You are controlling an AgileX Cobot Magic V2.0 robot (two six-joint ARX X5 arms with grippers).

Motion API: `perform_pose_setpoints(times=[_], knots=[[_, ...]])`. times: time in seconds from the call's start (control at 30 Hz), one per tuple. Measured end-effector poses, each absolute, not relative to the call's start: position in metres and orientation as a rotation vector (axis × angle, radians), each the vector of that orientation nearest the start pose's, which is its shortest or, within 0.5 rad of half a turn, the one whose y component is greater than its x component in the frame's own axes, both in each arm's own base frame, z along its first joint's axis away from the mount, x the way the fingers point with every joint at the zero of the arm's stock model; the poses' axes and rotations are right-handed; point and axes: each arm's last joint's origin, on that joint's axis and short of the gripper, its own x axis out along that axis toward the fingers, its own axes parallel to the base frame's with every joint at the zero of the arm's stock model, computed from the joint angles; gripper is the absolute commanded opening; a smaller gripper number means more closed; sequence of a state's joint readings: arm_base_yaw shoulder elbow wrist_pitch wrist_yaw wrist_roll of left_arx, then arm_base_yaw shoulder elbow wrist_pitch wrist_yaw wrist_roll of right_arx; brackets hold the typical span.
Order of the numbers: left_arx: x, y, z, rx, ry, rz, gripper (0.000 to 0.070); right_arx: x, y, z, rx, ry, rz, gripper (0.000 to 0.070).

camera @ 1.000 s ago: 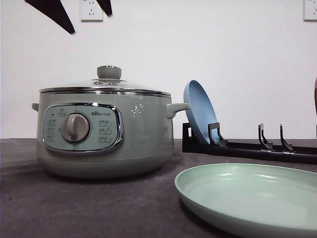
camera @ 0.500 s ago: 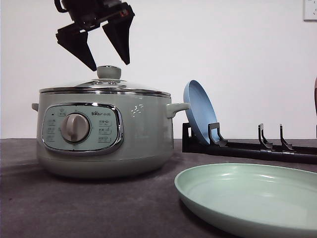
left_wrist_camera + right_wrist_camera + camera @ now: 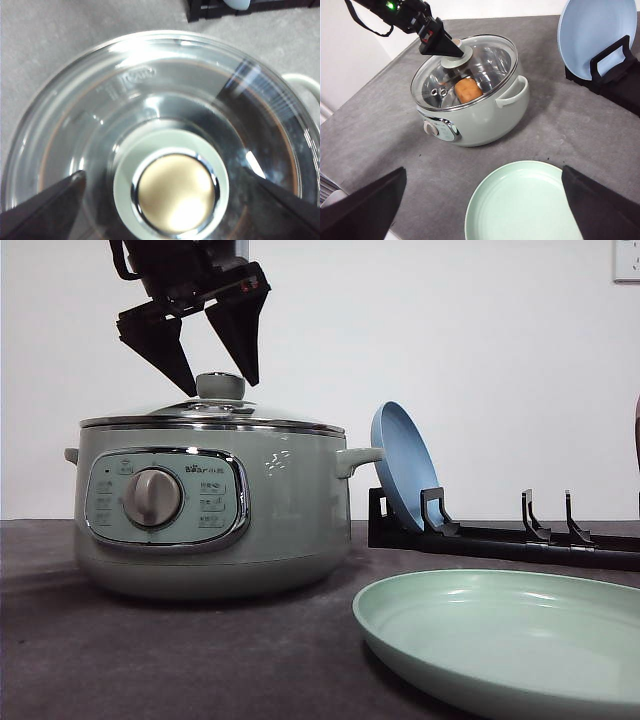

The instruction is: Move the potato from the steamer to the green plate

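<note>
The left claw (image 3: 214,388) hangs right over the steamer (image 3: 215,508), fingers spread wide with one on each side of the lid knob (image 3: 220,386) but not touching it — nothing gripped; in the left wrist view the knob (image 3: 175,192) sits dead centre between the two dark fingertips (image 3: 42,207). The glass lid (image 3: 465,67) is on the pot, and through it you can see the potato (image 3: 469,90) sitting inside the steamer. The green plate (image 3: 510,635) lies flat on the grey desk (image 3: 150,660), just to the right of the steamer and nearer the camera, nothing on it; behind it a blue plate (image 3: 403,464) stands on edge in a black rack (image 3: 500,535), leaning close to the steamer's side handle (image 3: 357,458). The right claw (image 3: 480,210) is up high looking down over the green plate — its fingers stand far apart and hold nothing.
</note>
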State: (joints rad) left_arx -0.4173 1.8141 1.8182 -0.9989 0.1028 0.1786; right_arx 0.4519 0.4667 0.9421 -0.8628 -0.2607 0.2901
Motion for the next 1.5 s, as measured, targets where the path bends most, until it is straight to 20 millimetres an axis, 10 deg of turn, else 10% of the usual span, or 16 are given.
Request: perform_pose_setpoints(times=[0.3,0.8,1.27,1.5], knots=[[0.344,-0.163,0.340,0.328,0.954,-0.582,0.0536,0.054,0.034,0.352,0.236,0.493,0.641,0.0630],[0.344,-0.163,0.341,0.352,0.944,-0.583,0.0012,0.054,0.034,0.352,0.236,0.493,0.641,0.0630],[0.345,-0.164,0.346,0.349,0.952,-0.581,0.0000,0.054,0.034,0.352,0.236,0.493,0.641,0.0630],[0.339,-0.161,0.381,0.328,0.901,-0.575,0.0000,0.054,0.034,0.351,0.236,0.495,0.640,0.0630]])
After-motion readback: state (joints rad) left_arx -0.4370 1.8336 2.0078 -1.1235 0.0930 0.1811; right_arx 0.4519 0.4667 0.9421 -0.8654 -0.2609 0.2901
